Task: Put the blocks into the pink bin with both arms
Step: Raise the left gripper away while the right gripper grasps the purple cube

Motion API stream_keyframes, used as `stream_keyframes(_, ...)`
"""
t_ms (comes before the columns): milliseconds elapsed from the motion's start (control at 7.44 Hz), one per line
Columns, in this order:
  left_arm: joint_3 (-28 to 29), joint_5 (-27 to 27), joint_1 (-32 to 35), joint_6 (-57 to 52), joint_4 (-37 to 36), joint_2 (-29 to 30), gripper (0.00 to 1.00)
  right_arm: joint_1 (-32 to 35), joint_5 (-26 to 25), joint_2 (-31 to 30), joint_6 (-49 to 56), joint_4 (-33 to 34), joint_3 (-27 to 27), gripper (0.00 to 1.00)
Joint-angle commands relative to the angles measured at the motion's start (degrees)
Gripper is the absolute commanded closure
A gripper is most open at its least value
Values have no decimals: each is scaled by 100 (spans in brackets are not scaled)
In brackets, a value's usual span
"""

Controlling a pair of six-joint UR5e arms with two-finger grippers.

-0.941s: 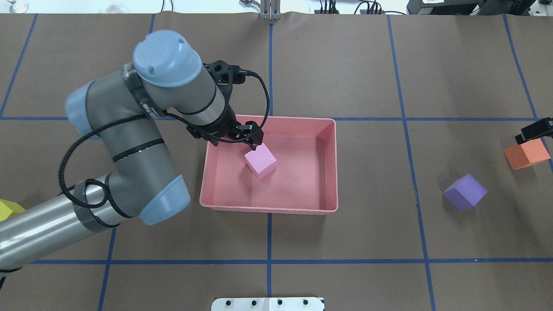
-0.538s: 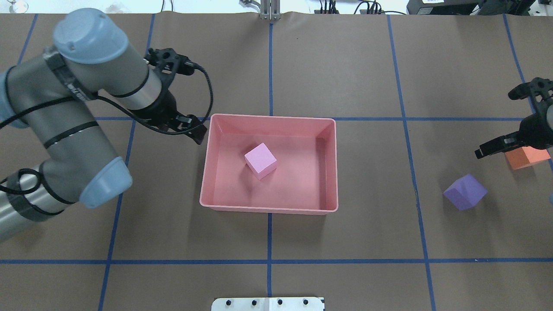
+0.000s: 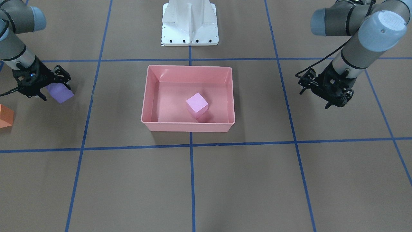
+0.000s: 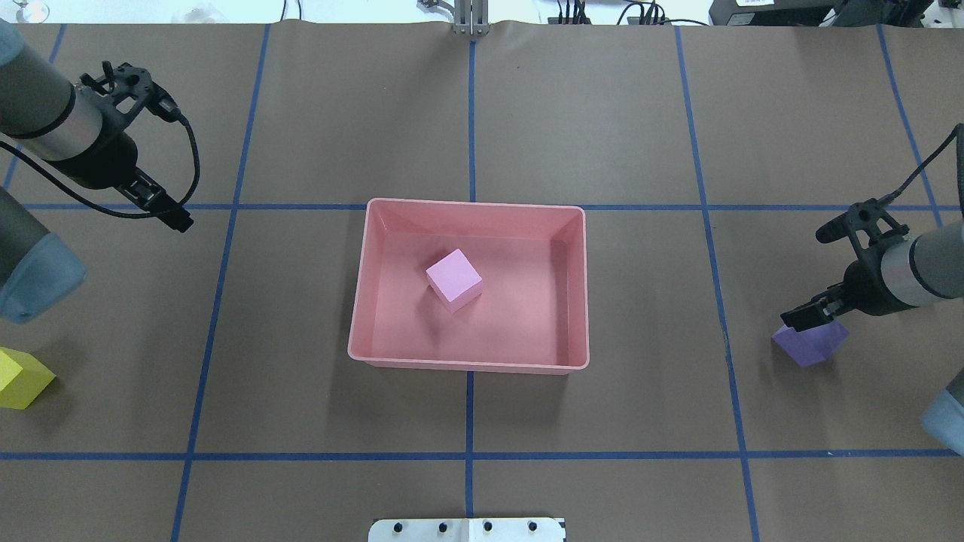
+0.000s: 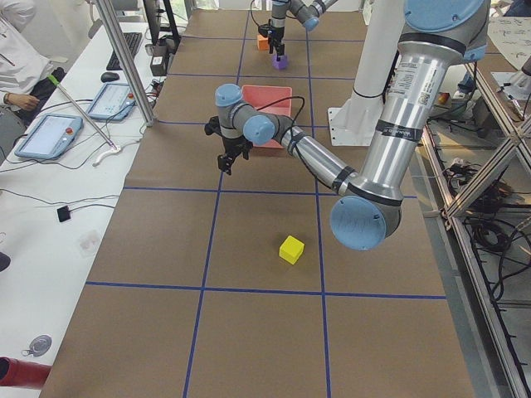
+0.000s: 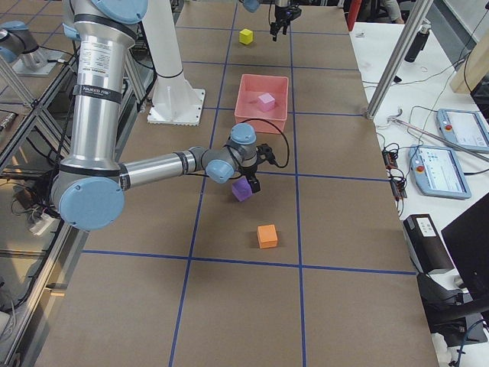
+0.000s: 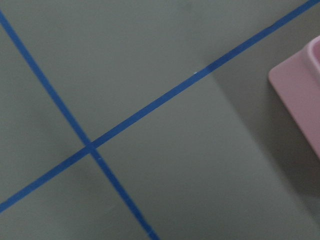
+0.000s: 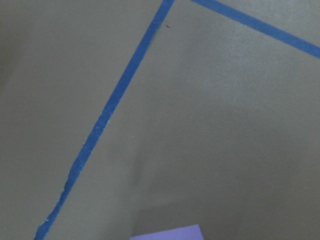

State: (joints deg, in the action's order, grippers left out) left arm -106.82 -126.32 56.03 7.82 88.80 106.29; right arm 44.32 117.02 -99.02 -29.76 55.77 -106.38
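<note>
The pink bin sits mid-table with the light pink cube lying inside it; the bin and that cube also show in the front view. My left gripper is open and empty, well left of the bin. My right gripper is open, just above the purple cube, its fingers either side of it in the front view. The yellow cube lies at the near left. The orange cube lies beyond the purple one; my right arm hides it in the overhead view.
The white robot base stands on my side of the bin. Blue tape lines grid the brown table. The left wrist view shows a bin corner; the right wrist view shows the purple cube's top.
My left arm pulled back left out of the bin, leaving the light pink cube inside. My right gripper moved from the orange cube to above the purple cube.
</note>
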Motion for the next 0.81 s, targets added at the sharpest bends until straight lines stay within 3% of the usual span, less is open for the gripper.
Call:
stream_keyframes(0,3,-7,13,9,6,-30,0,-370,-362,-134,5,-22,-5,0)
stream_keyframes(134,3,-7,13,9,6,-30,0,-371,-372,-144,5,-13,4,15)
stream_keyframes(269,3,-7,13,18,6,-30,0,-371,-355,-135,5,4,4,74)
stream_keyframes(403,3,-7,13,18,6,-30,0,-371,-338,-91,-4,5,-22,96)
stream_keyframes(672,3,-7,13,27,6,-30,0,-389,-189,180,-414,57,-172,100)
